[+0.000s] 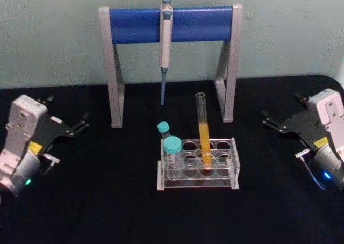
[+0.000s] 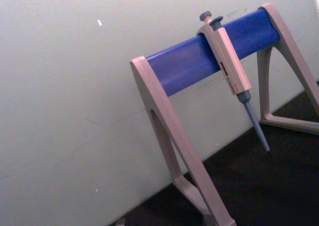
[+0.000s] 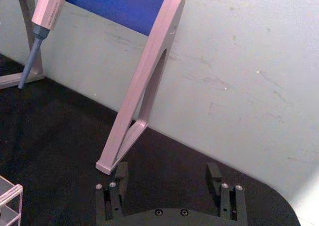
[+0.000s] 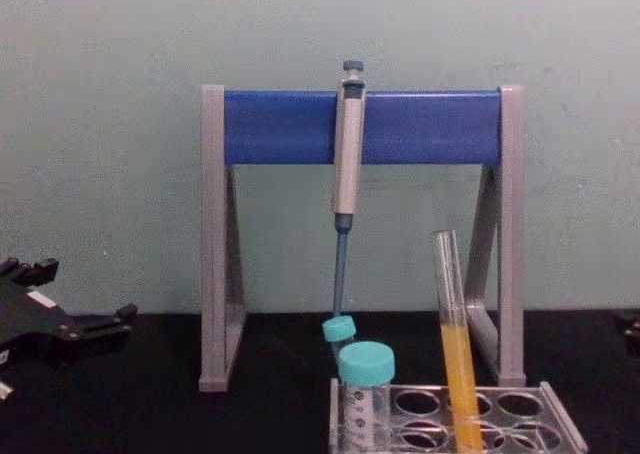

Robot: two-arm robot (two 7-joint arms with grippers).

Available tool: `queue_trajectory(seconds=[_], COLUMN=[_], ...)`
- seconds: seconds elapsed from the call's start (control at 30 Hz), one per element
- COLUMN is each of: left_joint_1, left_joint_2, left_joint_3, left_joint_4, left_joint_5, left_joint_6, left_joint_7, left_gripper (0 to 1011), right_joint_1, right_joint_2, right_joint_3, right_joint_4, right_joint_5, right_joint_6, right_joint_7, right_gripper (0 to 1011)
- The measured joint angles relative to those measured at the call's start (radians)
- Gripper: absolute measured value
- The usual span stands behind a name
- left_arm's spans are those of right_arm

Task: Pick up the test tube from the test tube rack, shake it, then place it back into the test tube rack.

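1. Left claw (image 1: pixel 67 110): fingers apart and holding nothing. It hovers low over the black table (image 1: pixel 107 212), at 9 o'clock from the test tube rack (image 1: pixel 234 171) and well apart from it.
2. Right claw (image 3: pixel 167 175): fingers apart and holding nothing. In the head view it is at 3 o'clock from the rack, again well apart, and it points toward the near leg of the pipette stand (image 1: pixel 115 83).
3. Test tube rack: clear plastic, resting flat on the table at mid-field between the two claws.
4. Test tube (image 1: pixel 203 131): seated in a hole of the rack, third column from the left. Which row cannot be told. It is uncapped, with orange-yellow liquid in its lower half. It is not quite upright; in the chest view its mouth leans toward 11 o'clock. Neither claw touches it.
5. Two vials with teal caps (image 1: pixel 172 146): standing in the rack's left column, at 9 o'clock from the tube.
6. Pipette stand: grey legs and a blue crossbar, at 12 o'clock from the rack, against the wall. One pipette (image 1: pixel 165 45) hangs from the bar, tip down.
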Motion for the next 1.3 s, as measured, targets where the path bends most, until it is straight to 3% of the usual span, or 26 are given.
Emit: queue_trajectory(seconds=[0.7,1.03,1.3], left_joint_1=[0.000,0.000,0.000], left_joint_2=[0.000,0.000,0.000], left_joint_3=[0.000,0.000,0.000], left_joint_4=[0.000,0.000,0.000], left_joint_5=[0.000,0.000,0.000], left_joint_6=[0.000,0.000,0.000], left_joint_7=[0.000,0.000,0.000], left_gripper=[1001,1001,1001], right_joint_1=[-0.002,-0.037,-0.076], right_joint_2=[-0.001,-0.009,0.012], right_joint_3=[0.003,0.041,0.074], right_joint_4=[-0.002,-0.065,-0.148], right_joint_5=[0.000,0.034,0.083], right_joint_6=[0.001,0.039,0.095], right_joint_7=[0.000,0.034,0.098], right_gripper=[1000,1000,1000])
